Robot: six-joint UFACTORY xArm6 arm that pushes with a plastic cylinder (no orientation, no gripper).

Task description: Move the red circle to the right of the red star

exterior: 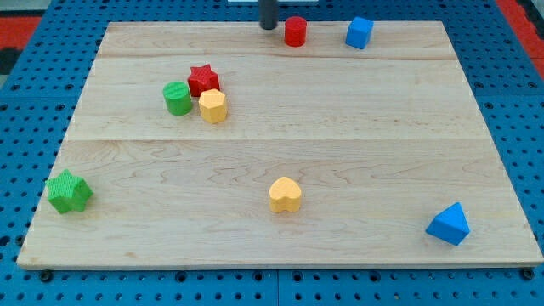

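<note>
One red circle (295,31) sits far up-right of the red star (203,79).
My tip (269,26), gripper-less, is moving just left of the circle; better to circle behind it, then push down-left.

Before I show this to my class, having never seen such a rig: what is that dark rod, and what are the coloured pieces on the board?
One camera looks down on a wooden board. The dark rod is my arm's end; my tip pushes blocks, holding nothing. It sits at the view's top, just left of the red circle, with a blue block further right. Mid-left cluster: red star, green circle, yellow hexagon. Below: green star, yellow heart, blue triangle.
</note>
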